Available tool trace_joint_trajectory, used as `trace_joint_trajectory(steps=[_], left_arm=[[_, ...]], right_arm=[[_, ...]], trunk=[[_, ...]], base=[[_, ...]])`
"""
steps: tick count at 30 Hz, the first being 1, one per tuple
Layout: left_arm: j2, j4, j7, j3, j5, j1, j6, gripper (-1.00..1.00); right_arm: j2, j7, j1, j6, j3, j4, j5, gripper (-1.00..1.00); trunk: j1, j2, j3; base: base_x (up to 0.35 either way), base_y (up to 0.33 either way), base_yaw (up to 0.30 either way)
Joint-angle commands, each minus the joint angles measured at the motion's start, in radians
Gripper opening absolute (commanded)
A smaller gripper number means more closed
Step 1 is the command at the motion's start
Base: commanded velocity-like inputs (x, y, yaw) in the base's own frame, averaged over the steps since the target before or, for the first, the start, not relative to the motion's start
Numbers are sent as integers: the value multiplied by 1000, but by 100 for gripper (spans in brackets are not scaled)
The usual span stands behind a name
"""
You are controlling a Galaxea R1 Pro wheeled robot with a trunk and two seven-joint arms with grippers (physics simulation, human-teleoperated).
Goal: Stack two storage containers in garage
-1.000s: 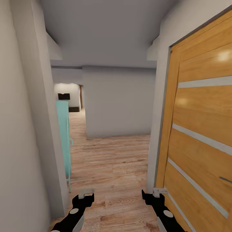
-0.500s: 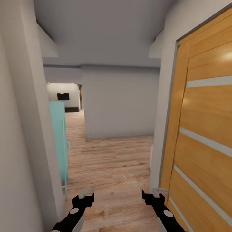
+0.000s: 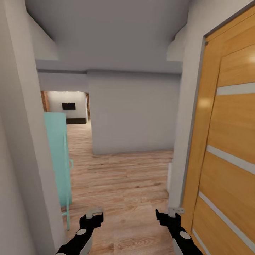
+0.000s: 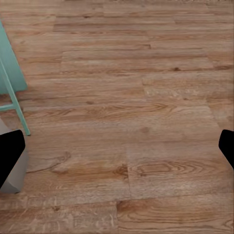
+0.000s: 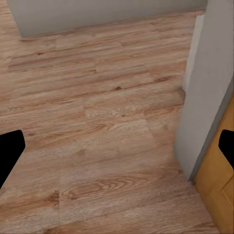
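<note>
In the head view, the left gripper [image 3: 95, 213] and the right gripper [image 3: 170, 212] are held low and near, side by side above the light wood plank floor [image 3: 124, 180]. Each carries nothing and touches nothing. The robot stands in a narrow passage: a grey wall [image 3: 21, 148] runs close along the left, and a wooden slatted door [image 3: 226, 148] with pale horizontal strips stands close on the right, hinged at a grey wall corner [image 3: 180, 141]. A turquoise folded ironing board stands upright just beyond the left wall's edge. Ahead, the floor opens wide up to a grey wall block [image 3: 131, 113]; left of that block a corridor leads to a far lit room with a dark rectangle, perhaps a screen, on its back wall [image 3: 68, 106].

In the left wrist view, the two black fingertips [image 4: 10, 156] sit at opposite edges of the frame, spread wide, with bare planks between them. The ironing board's leg [image 4: 14, 102] stands just beside one fingertip.

In the right wrist view, the fingertips [image 5: 9, 151] are likewise spread wide over bare planks. The wall corner [image 5: 207, 92] and the door's lower edge [image 5: 219, 195] stand near one fingertip; the far wall's base [image 5: 97, 14] lies well apart.
</note>
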Motion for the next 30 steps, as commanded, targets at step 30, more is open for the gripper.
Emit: trace_joint_trajectory(steps=[30], left_arm=[[-4,1,5,5,-4,0,-4,100]], right_arm=[[-1,-3,0,-4,4,1,-10,100]], trunk=[[1,-1,0]], base=[[326,0,94]])
